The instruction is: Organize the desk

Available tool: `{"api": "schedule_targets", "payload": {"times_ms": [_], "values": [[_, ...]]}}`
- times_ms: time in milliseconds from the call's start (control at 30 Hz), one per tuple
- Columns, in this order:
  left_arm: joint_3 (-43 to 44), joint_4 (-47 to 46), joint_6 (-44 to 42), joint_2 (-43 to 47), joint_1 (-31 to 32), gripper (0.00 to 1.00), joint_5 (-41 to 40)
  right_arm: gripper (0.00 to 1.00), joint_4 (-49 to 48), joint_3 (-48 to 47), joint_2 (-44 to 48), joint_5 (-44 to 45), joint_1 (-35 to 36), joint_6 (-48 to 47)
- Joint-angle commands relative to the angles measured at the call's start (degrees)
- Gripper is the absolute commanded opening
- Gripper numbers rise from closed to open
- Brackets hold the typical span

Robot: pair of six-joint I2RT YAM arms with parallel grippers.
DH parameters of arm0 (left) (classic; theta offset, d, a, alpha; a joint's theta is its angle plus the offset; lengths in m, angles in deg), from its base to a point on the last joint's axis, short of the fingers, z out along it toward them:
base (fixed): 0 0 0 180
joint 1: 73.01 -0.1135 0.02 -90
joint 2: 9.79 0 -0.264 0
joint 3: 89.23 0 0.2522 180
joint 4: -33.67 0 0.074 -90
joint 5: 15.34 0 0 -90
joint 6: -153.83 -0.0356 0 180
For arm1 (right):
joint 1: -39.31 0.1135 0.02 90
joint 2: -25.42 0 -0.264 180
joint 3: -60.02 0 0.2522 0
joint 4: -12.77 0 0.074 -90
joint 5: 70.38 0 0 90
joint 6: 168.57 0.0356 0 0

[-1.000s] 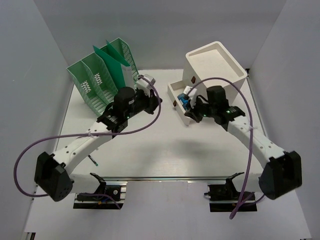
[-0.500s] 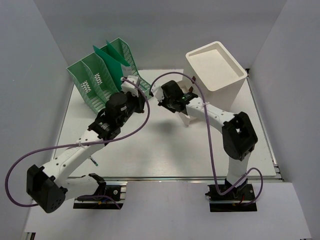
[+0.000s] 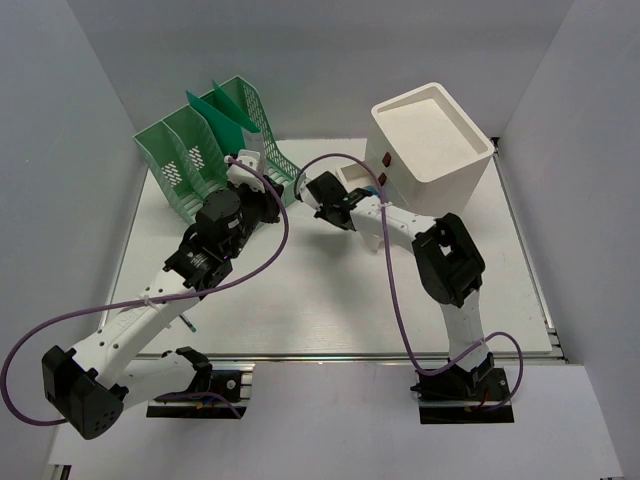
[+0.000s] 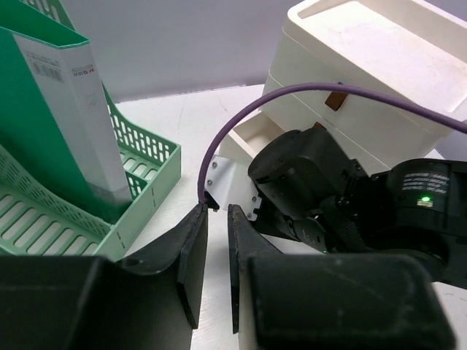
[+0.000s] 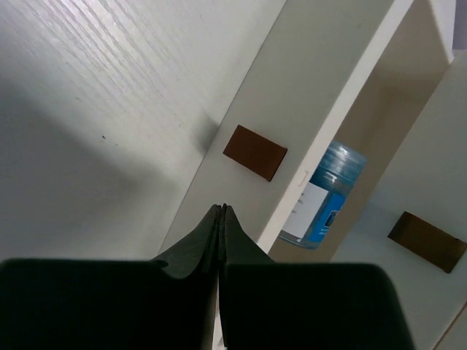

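- Where is the right hand (image 5: 221, 211)?
- At the left side of the white plastic drawer box (image 3: 432, 140); its fingers are pressed together on nothing; the tip points at the front of the open bottom drawer (image 5: 321, 65), just below a brown rectangular tab (image 5: 255, 152); I cannot tell whether it touches.
- Anything inside that drawer?
- A clear blue bottle with a white-and-blue label (image 5: 325, 193).
- And the left hand (image 4: 217, 211)?
- Further left of the box, between it and the green mesh file rack (image 4: 139, 175); its fingers are a narrow slit apart, gripping nothing.
- The desk?
- The large flat white desk (image 3: 330, 290) lies under the box, spreading to its left and front.
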Motion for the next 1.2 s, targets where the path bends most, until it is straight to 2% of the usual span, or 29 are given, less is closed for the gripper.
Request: {"api": "schedule_targets", "payload": {"times_ms": [0, 467, 733, 1167], "values": [[-0.4, -0.6, -0.6, 0.7, 0.1, 0.28, -1.0, 0.00, 1.5, -2.8, -2.0, 4.8, 0.0, 0.1], [-0.6, -0.6, -0.8, 1.1, 0.1, 0.29, -1.7, 0.00, -5.1, -1.0, -6.8, 18.1, -0.6, -6.0], [-0.7, -0.6, -0.9, 1.3, 0.1, 0.29, -1.9, 0.00, -4.2, -5.1, -9.9, 19.6, -2.1, -6.7], [-0.9, -2.2, -1.0, 1.3, 0.1, 0.29, -2.1, 0.00, -6.3, -6.1, -11.9, 21.1, -5.4, -9.0]]}}
